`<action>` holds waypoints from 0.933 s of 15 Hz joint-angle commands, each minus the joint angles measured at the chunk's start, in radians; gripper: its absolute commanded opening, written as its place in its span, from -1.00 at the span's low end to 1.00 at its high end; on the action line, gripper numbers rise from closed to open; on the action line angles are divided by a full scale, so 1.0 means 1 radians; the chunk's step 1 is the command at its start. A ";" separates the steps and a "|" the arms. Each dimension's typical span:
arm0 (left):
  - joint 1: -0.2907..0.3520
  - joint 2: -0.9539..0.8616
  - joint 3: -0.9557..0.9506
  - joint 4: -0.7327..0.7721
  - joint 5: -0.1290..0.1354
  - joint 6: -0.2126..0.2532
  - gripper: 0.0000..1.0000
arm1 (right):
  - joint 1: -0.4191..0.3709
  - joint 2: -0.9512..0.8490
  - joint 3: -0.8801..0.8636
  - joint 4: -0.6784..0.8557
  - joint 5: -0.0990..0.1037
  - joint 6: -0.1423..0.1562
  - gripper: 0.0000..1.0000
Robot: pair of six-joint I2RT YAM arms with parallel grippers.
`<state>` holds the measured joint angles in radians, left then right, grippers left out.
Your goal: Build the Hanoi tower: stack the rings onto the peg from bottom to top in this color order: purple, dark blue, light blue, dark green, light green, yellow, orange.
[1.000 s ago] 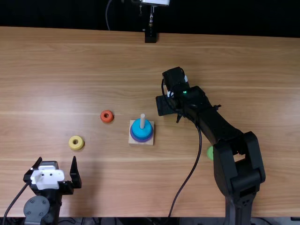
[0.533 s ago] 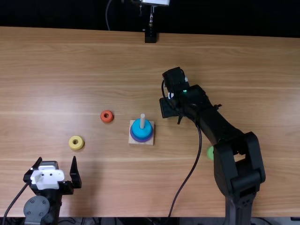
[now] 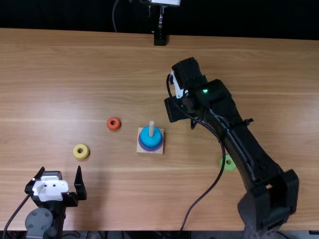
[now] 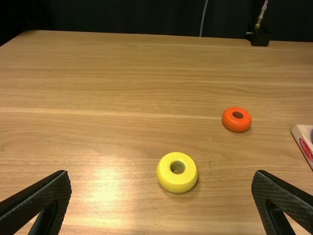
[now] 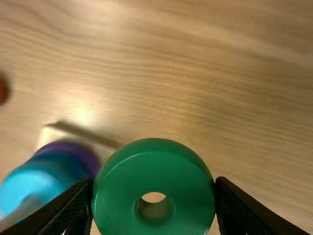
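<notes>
The right gripper (image 5: 154, 180) pinches the dark green ring (image 5: 154, 166) by its sides, hole free for the peg (image 3: 151, 129). The left gripper (image 4: 161, 174) is wide open.

Dark green ring (image 5: 154, 176) between the claw's (image 5: 154, 200) two black fingers (image 5: 244, 210).

Blue (image 3: 150, 142), purple (image 3: 151, 149) rings on peg (image 3: 151, 128); dark green (image 5: 115, 176) in right gripper (image 3: 174, 109); yellow (image 4: 177, 187), orange (image 4: 236, 126), light green (image 3: 230, 167) on table (image 3: 99, 64)
</notes>
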<state>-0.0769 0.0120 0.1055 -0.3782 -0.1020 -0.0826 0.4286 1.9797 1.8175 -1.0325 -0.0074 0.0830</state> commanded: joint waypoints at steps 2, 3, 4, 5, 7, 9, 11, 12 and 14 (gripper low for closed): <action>0.000 -0.012 -0.105 -0.086 -0.008 0.000 1.00 | 0.039 -0.065 0.068 -0.049 -0.022 -0.044 -1.00; 0.000 -0.012 -0.105 -0.084 -0.008 0.000 1.00 | 0.048 -0.071 0.085 -0.069 -0.022 -0.044 -1.00; 0.000 -0.012 -0.105 -0.084 -0.008 0.000 1.00 | 0.061 -0.079 0.100 -0.084 -0.022 -0.044 -1.00; 0.000 -0.012 -0.105 -0.084 -0.008 0.000 1.00 | 0.071 -0.085 0.115 -0.095 -0.022 -0.044 -1.00; 0.000 -0.012 -0.105 -0.084 -0.008 0.000 1.00 | 0.090 -0.088 0.146 -0.114 -0.020 -0.044 -1.00; 0.000 -0.012 -0.105 -0.084 -0.008 0.000 1.00 | 0.125 -0.088 0.181 -0.125 -0.020 -0.046 -1.00; 0.000 -0.012 -0.105 -0.084 -0.008 0.000 1.00 | 0.157 -0.088 0.209 -0.172 -0.020 -0.046 -1.00; 0.000 -0.012 -0.105 -0.084 -0.008 0.000 1.00 | 0.173 -0.088 0.221 -0.193 -0.020 -0.046 -1.00; 0.000 -0.012 -0.105 -0.086 -0.008 0.000 1.00 | 0.202 -0.088 0.230 -0.202 -0.020 -0.046 -1.00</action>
<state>-0.0769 0.0120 0.1055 -0.3782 -0.1024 -0.0830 0.6220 1.9285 2.0102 -1.2335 -0.0189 0.0460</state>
